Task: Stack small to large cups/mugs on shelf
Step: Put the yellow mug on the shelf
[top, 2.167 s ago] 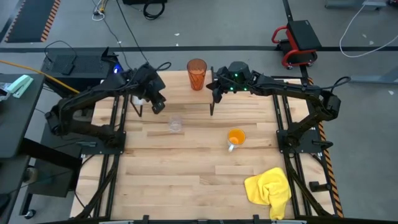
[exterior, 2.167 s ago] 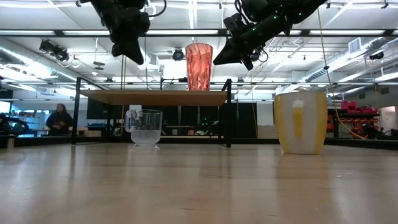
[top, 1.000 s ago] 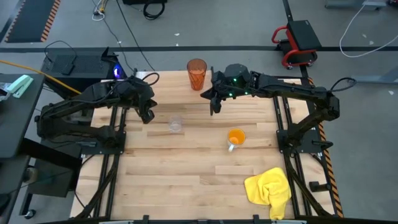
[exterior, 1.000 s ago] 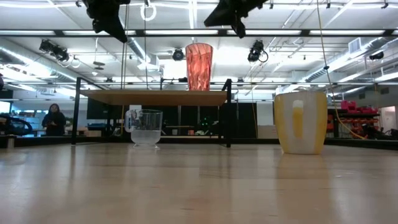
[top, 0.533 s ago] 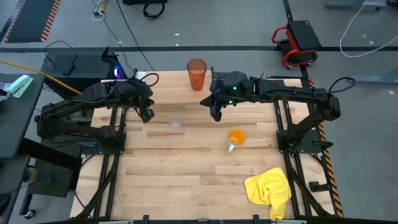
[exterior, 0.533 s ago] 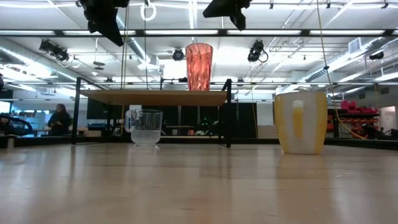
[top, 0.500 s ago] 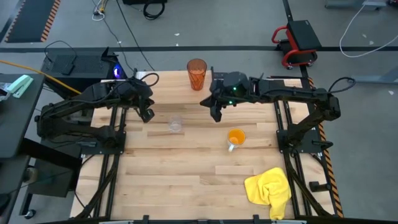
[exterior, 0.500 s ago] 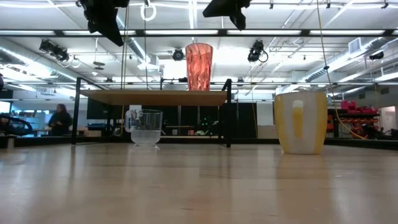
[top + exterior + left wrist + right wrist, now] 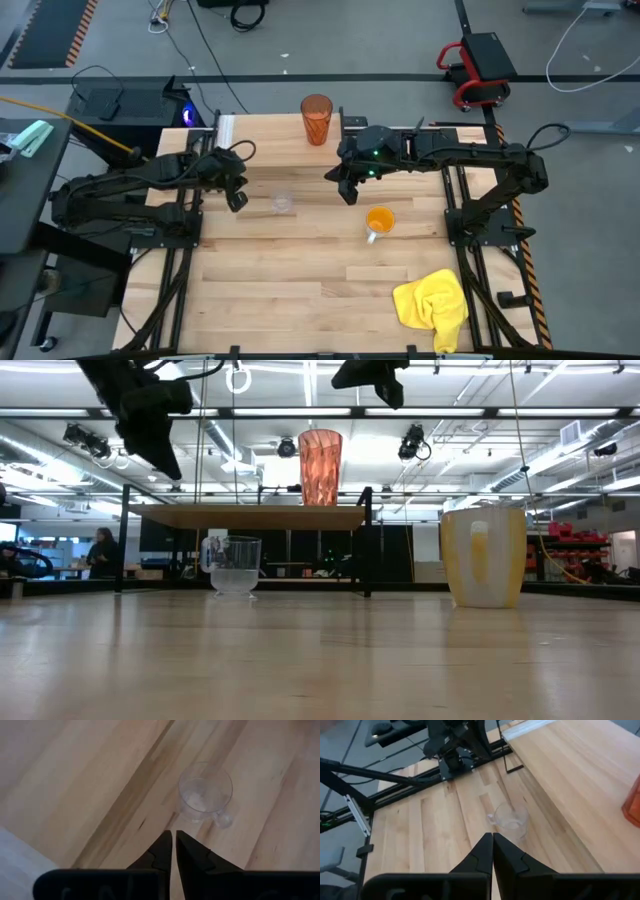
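The small clear glass (image 9: 283, 203) stands on the tabletop in front of the shelf (image 9: 270, 145); it also shows in the low view (image 9: 235, 565). The tall orange-red tumbler (image 9: 316, 118) stands upright on the shelf's far edge. The orange mug (image 9: 379, 221) stands on the table, right of the glass. My left gripper (image 9: 237, 200) hovers shut just left of the glass (image 9: 205, 795). My right gripper (image 9: 348, 193) hovers shut above the table between the glass and the mug, pointing toward the glass (image 9: 511, 820).
A crumpled yellow cloth (image 9: 435, 305) lies at the table's near right corner. The shelf's thin black legs (image 9: 366, 550) stand behind the glass. The near half of the tabletop (image 9: 300, 290) is bare wood. A person (image 9: 103, 550) shows far off in the room.
My left gripper has come down and toward the table's near edge, ending beside the glass on its left. My right gripper has moved toward the near edge, away from the shelf and toward the gap between glass and mug. The cups have not moved.
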### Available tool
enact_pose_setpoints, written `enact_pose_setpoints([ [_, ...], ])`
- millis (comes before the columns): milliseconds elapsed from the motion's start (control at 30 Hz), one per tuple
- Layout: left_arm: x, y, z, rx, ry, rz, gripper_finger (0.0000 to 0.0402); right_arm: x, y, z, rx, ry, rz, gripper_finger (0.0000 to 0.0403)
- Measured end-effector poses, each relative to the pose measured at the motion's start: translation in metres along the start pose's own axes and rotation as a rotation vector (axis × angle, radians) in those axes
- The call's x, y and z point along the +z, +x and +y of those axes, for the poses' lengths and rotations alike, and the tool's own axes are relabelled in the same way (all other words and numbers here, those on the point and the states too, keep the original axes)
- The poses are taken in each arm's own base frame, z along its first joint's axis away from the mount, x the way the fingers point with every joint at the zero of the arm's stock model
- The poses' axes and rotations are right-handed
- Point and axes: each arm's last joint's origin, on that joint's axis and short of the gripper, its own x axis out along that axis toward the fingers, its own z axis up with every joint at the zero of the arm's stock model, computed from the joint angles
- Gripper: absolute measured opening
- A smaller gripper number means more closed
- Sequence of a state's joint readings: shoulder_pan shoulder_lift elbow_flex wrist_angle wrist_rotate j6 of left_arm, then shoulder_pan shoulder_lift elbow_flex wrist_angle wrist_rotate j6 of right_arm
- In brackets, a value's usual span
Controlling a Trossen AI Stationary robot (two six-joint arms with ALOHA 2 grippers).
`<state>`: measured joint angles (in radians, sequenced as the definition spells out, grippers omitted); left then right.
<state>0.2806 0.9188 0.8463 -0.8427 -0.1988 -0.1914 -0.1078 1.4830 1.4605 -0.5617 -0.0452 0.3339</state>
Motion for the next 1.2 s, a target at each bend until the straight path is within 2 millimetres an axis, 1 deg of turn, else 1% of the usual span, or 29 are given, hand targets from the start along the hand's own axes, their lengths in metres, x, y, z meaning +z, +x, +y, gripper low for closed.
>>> enact_pose_setpoints([
  [100, -0.009, 0.002, 0.001, -0.006, -0.029, -0.016, 0.0026, -0.002, 0.000, -0.001, -0.007, 0.037, 0.017, 0.0018],
  [200, -0.019, 0.008, -0.001, -0.014, -0.040, -0.011, 0.0026, -0.006, 0.000, -0.002, -0.022, 0.059, 0.059, 0.0018],
  [300, -0.029, 0.016, -0.004, -0.026, -0.044, -0.010, 0.0031, -0.012, 0.000, 0.002, -0.029, 0.055, 0.108, 0.0018],
  [367, -0.036, 0.024, -0.006, -0.034, -0.048, -0.001, 0.0035, -0.017, -0.001, 0.008, -0.043, 0.037, 0.132, 0.0018],
  [467, -0.045, 0.034, -0.011, -0.049, -0.052, 0.002, 0.0041, -0.028, -0.002, 0.016, -0.141, 0.022, 0.171, 0.0018],
  [533, -0.050, 0.038, -0.014, -0.060, -0.046, 0.008, 0.0043, -0.037, -0.004, 0.019, -0.230, 0.049, 0.216, 0.0018],
  [733, -0.052, 0.036, -0.024, -0.108, -0.040, -0.007, 0.0040, -0.067, -0.018, 0.022, -0.437, 0.243, 0.415, 0.0018],
  [900, -0.050, 0.034, -0.034, -0.157, -0.019, -0.050, 0.0042, -0.079, -0.028, 0.024, -0.587, 0.264, 0.452, 0.0018],
  [1067, -0.053, 0.031, -0.042, -0.185, -0.001, -0.061, 0.0046, -0.085, -0.028, 0.023, -0.631, 0.286, 0.474, 0.0018],
  [1200, -0.064, 0.038, -0.047, -0.205, 0.017, -0.057, 0.0042, -0.096, -0.023, 0.020, -0.653, 0.297, 0.504, 0.0032],
])
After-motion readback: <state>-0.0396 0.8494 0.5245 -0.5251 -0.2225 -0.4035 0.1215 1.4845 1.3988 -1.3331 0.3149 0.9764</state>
